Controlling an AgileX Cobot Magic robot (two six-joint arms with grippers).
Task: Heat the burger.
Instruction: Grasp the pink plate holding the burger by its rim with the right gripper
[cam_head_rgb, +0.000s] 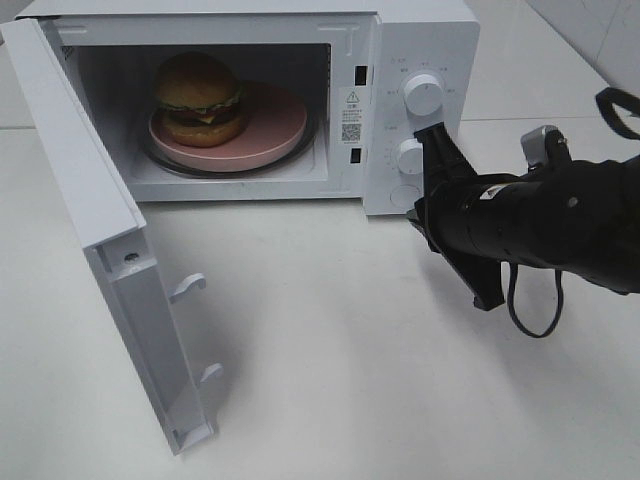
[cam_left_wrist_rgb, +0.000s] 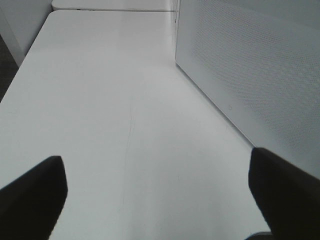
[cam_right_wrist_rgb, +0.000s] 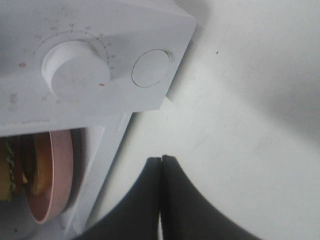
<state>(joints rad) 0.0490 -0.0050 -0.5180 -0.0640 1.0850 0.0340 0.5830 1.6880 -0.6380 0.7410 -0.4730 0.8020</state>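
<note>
The right gripper (cam_right_wrist_rgb: 161, 160) is closed completely; its two jaws are pressed together and nothing is held between them. It is placed in front of the control panel of the microwave (cam_head_rgb: 420, 40), near the lower knob (cam_head_rgb: 411, 155). No contact with the knob or the panel can be seen in the right wrist view.

The left gripper (cam_left_wrist_rgb: 155, 159) is opened wide, and nothing is held or touched by it. It is kept above the white table (cam_left_wrist_rgb: 100, 90), beside a white dotted panel (cam_left_wrist_rgb: 260, 70) of the microwave.

The burger (cam_head_rgb: 198, 95) is found inside the microwave, on the pink plate (cam_head_rgb: 275, 125). It is placed on the part of the plate that is closer to the hinge side of the microwave, not in the middle. It is set upright: the domed bun is turned up and the layers are lying flat. As the burger is round, no long axis can be given; only its central axis, which is vertical, can be named.

The door (cam_head_rgb: 90, 200) of the microwave is swung fully open.
</note>
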